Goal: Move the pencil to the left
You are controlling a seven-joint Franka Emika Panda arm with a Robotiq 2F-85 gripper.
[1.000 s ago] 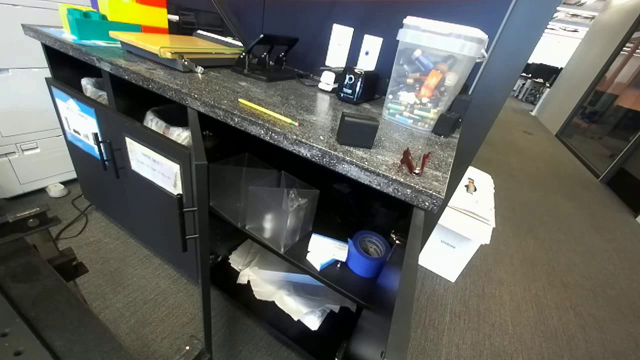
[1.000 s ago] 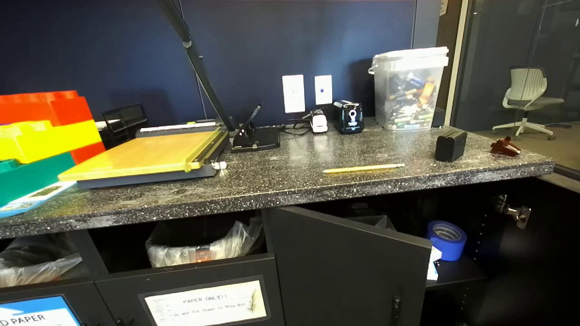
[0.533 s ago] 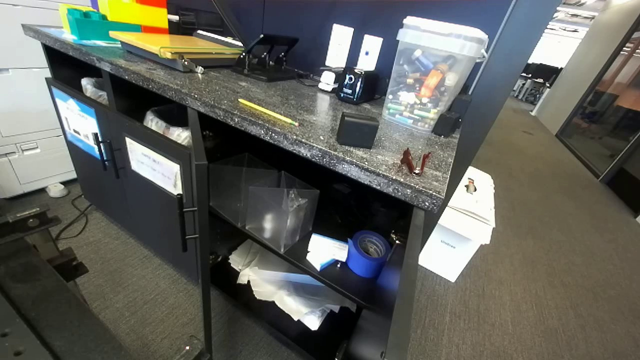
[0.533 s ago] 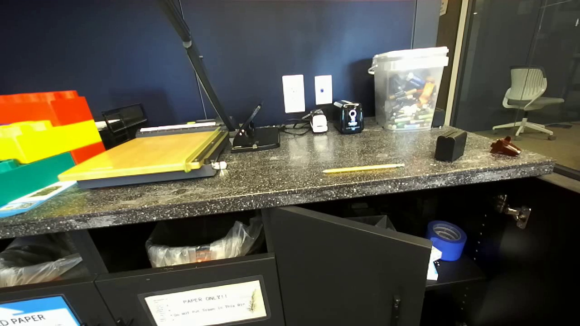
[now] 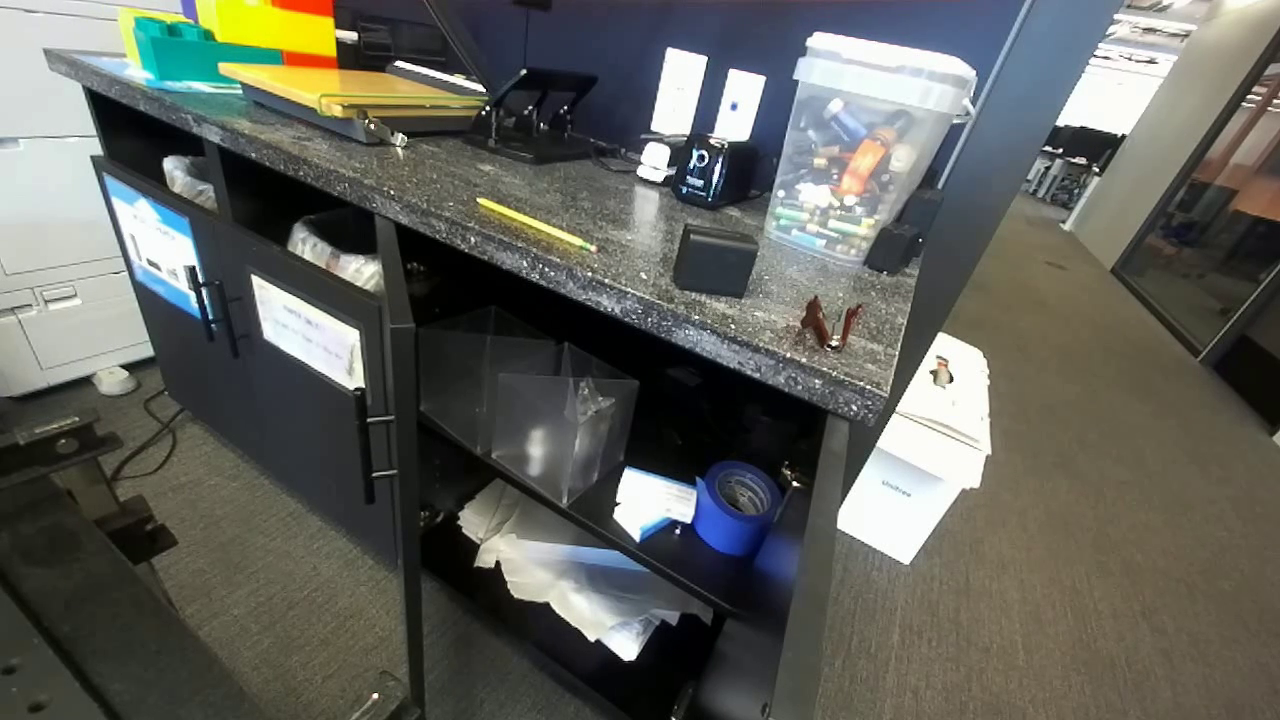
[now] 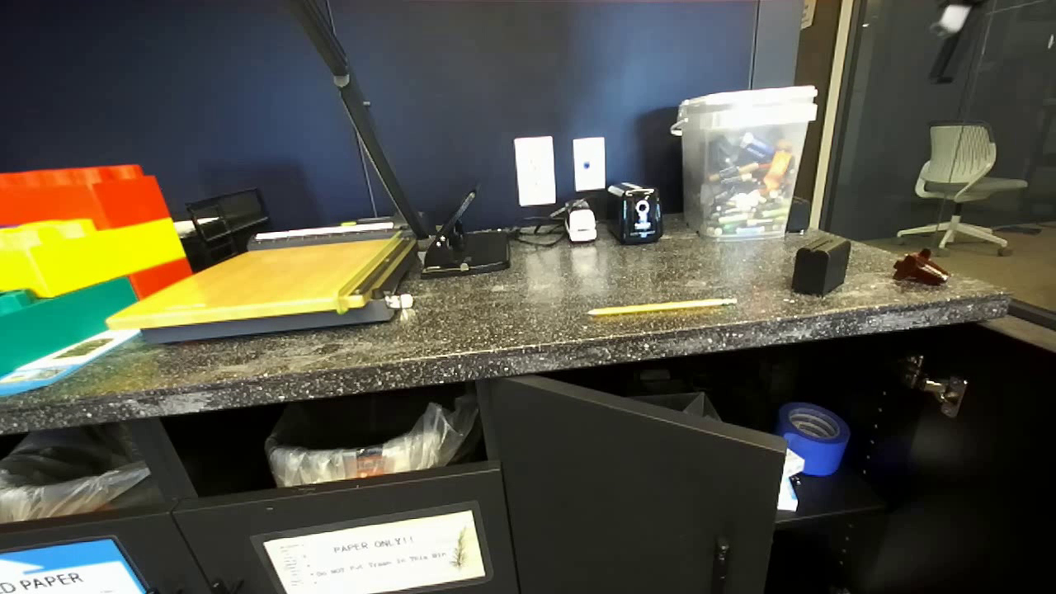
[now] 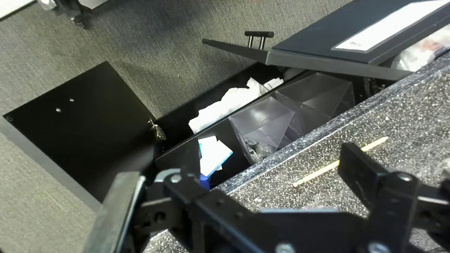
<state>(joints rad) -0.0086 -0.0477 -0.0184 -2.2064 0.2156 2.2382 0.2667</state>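
My pincer [image 7: 239, 166] is released, its 2 fingers [image 7: 358, 172] spread well apart in the wrist view. The yellow pencil [image 7: 316, 173] lies on the speckled table [image 7: 420, 116] past the finger at that view's right, which covers a middle stretch of it: the eraser end shows on the finger's inner side, the pointed end on its outer side. Their gap I cannot judge. Out ahead of the pincer, below the table's edge, I see a cabinet [image 7: 186, 153] holding clear boxes [image 7: 260, 121], white sheets [image 7: 228, 102] and a blue-and-white packet [image 7: 212, 154]. Its black door [image 7: 81, 130] stands open past the finger at the view's left. In both exterior views the pencil rests near the table's front edge.
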